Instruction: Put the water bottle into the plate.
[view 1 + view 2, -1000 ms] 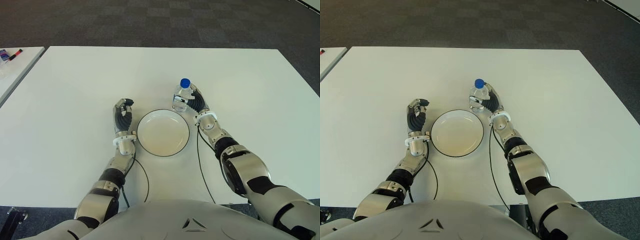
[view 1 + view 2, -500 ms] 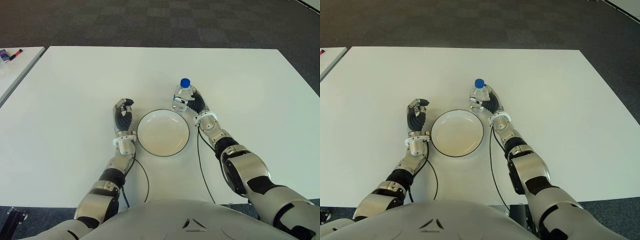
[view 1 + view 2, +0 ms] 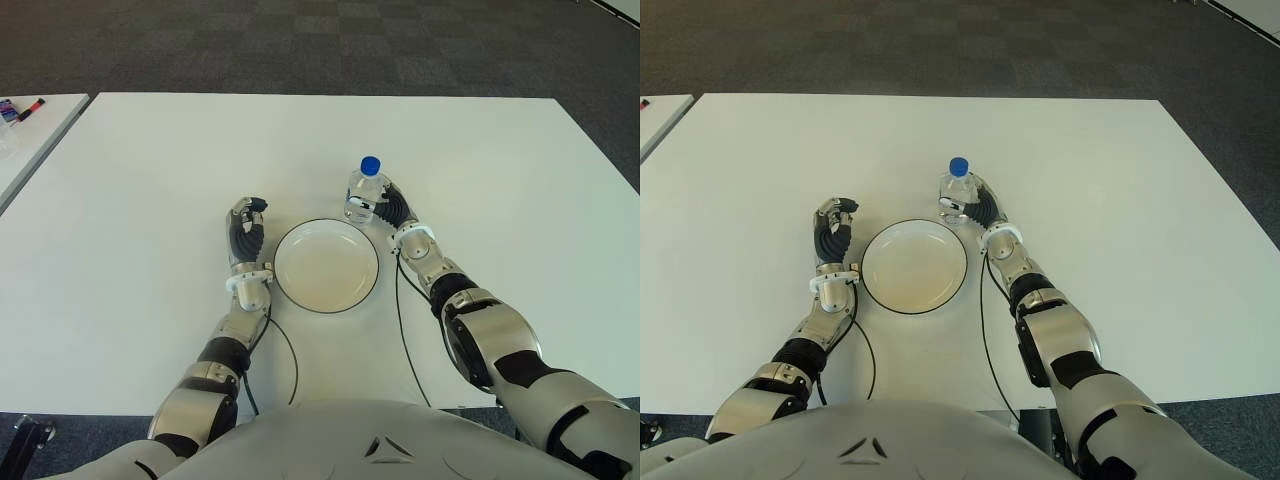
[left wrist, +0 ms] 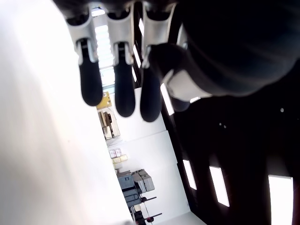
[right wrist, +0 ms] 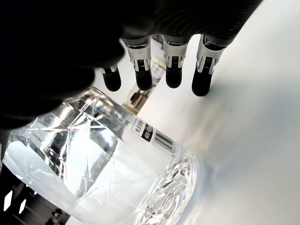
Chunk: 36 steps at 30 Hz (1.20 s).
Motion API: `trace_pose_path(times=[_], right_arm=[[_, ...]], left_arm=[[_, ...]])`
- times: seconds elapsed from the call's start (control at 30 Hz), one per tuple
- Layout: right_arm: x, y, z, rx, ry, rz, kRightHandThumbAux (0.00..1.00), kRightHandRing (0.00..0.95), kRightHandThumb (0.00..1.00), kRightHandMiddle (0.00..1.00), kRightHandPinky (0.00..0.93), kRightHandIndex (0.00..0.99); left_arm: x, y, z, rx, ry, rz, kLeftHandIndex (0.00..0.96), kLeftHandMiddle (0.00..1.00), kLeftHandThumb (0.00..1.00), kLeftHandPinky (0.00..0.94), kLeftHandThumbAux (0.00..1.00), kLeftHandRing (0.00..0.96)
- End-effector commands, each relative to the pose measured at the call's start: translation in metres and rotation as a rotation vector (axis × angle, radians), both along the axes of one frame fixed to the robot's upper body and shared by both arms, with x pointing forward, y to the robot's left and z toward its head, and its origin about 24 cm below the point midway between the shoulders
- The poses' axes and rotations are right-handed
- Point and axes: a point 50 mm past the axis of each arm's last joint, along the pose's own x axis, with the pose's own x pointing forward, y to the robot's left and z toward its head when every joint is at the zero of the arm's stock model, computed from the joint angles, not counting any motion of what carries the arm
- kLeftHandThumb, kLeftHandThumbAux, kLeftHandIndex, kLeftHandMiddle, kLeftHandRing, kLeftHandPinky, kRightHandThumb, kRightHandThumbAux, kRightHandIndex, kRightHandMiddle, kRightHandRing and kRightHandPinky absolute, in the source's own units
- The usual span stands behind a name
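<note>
White counter [image 3: 130, 180] fills most of the view, dark carpet beyond its far edge. Round white plate [image 3: 327, 266] w/ dark rim sits near the counter's middle, closer to the near edge, nothing in it. Left hand [image 3: 246, 238] shows just beside plate's left rim, fingers curled in, holding nothing. Right hand [image 3: 393, 208] is at plate's far-right side, fingers partly bent around the water bottle [image 3: 364, 192] but not clamped; in wrist view the fingertips [image 5: 172, 75] stand clear of the bottle wall. Bottle is upright on the counter, clear w/ blue cap, just beyond plate's far-right rim, outside the plate.
</note>
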Motion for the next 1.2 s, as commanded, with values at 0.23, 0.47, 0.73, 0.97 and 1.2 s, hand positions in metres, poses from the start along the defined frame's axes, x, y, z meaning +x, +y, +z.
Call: trace_pose_path(times=[0.23, 0.47, 0.73, 0.97, 1.2], right_arm=[[0.0, 0.0001, -0.0037, -0.027, 0.041, 0.007, 0.419, 0.026, 0.566, 0.004, 0.129, 0.0], [-0.0005, 0.0003, -0.0044, -0.032, 0.043, 0.01, 0.416, 0.035, 0.555, 0.011, 0.133, 0.0], [-0.0012, 0.0018, -0.0059, -0.019, 0.059, 0.021, 0.417, 0.038, 0.562, 0.013, 0.14, 0.0], [-0.0009, 0.0035, -0.006, -0.016, 0.069, 0.042, 0.403, 0.049, 0.558, 0.011, 0.19, 0.012], [-0.0004, 0.006, -0.005, -0.039, 0.061, 0.067, 0.381, 0.065, 0.538, 0.013, 0.219, 0.03]], left_arm=[[-0.0072, 0.0, -0.0081, 0.004, 0.041, 0.004, 0.441, 0.443, 0.844, 0.419, 0.673, 0.415], [-0.0066, -0.0003, -0.0074, -0.001, 0.035, 0.009, 0.447, 0.438, 0.844, 0.422, 0.672, 0.401], [-0.006, -0.0018, -0.0054, 0.007, 0.018, 0.021, 0.443, 0.444, 0.846, 0.428, 0.671, 0.419], [-0.0056, -0.0035, -0.0042, 0.022, 0.019, 0.027, 0.441, 0.444, 0.846, 0.424, 0.672, 0.416], [-0.0054, -0.0036, -0.0037, 0.034, 0.026, 0.033, 0.451, 0.435, 0.845, 0.425, 0.671, 0.402]])
